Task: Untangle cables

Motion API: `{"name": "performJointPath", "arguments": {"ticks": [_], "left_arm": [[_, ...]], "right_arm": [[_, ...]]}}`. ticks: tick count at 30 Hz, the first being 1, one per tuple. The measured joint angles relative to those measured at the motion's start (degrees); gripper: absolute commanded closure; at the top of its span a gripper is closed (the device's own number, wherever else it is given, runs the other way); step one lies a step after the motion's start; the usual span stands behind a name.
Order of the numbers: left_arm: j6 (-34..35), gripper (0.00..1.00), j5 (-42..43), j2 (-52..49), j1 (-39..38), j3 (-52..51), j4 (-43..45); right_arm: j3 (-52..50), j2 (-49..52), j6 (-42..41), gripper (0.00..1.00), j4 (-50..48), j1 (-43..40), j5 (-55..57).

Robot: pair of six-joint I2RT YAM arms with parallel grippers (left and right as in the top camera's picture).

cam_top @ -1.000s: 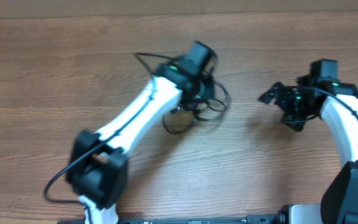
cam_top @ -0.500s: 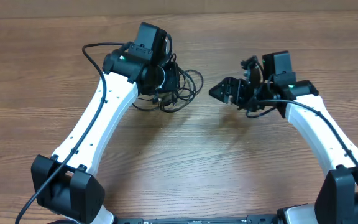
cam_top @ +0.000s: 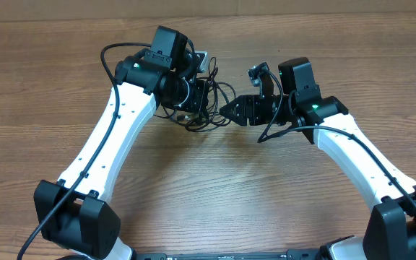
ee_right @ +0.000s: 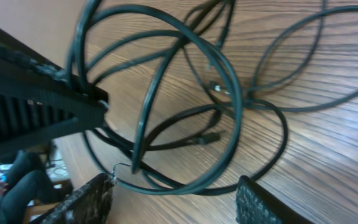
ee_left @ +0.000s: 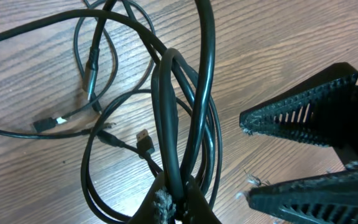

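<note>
A brown wood-grain worktop (cam_top: 215,195) filled the overhead view. From its near edge the white left arm (cam_top: 114,137) reached in from about 7 o'clock and the white right arm (cam_top: 360,155) from about 5 o'clock, both leaning toward the middle.

Beyond them, a little toward 12 o'clock from the worktop's centre, were the cables (cam_top: 209,119). They were thin, glossy black cords wound into loose loops that overlapped and crossed one another several times.

The left tool (cam_top: 196,107) stood at the bundle's 9 o'clock side, clamped closed on it. Its wrist view showed a few strands running side by side down into the pinch of its tips, while the wider loops spread out over the wood. Several loose ends showed in that view. A small flat plug (ee_left: 143,140) lay inside the loops, and a marked plug (ee_left: 48,122), black with a pale spot, lay out at its 9 o'clock.

The right tool (cam_top: 230,113) came in from the bundle's 3 o'clock side, its ribbed black fingers parted at a middling width. In its wrist view one broad loop curved across the gap between them. Whether either finger touched that loop could not be told.
</note>
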State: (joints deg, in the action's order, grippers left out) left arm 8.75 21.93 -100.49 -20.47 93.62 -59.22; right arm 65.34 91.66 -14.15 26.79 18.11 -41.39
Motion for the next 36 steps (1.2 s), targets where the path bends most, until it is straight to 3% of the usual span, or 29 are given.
{"name": "performJointPath", "arguments": {"ticks": [7,17,20,21,22,23,27,30,36], "left_arm": [[-1.3,0.96,-0.1,0.0,0.0,0.0,0.0],[-1.3,0.96,0.0,0.0,0.0,0.0,-0.2],[-1.3,0.96,-0.1,0.0,0.0,0.0,-0.7],[-1.3,0.96,0.0,0.0,0.0,0.0,-0.8],[-1.3,0.96,0.0,0.0,0.0,0.0,-0.8],[-1.3,0.96,0.0,0.0,0.0,0.0,-0.8],[-1.0,0.96,-0.7,0.0,0.0,0.0,-1.5],[1.1,0.96,-5.7,0.0,0.0,0.0,-5.4],[9.0,0.96,-24.1,0.1,2.7,0.0,-15.3]], "right_arm": [[0.0,0.0,-7.2,0.51,-3.1,0.1,-1.2],[0.0,2.5,-19.1,0.57,-8.2,4.1,4.0],[0.0,4.6,-21.5,0.69,-10.2,5.3,4.4],[0.0,5.2,-22.4,0.77,-10.9,5.6,4.5],[0.0,5.8,-23.1,0.92,-11.7,5.9,4.5],[0.0,6.3,-23.6,0.96,-12.3,5.9,4.5],[0.0,7.2,-24.3,0.96,-12.6,5.7,4.3],[0.0,6.6,-22.7,0.96,-10.1,4.2,3.0],[0.0,-0.7,-17.2,0.96,-3.1,-9.0,-1.8]]}}
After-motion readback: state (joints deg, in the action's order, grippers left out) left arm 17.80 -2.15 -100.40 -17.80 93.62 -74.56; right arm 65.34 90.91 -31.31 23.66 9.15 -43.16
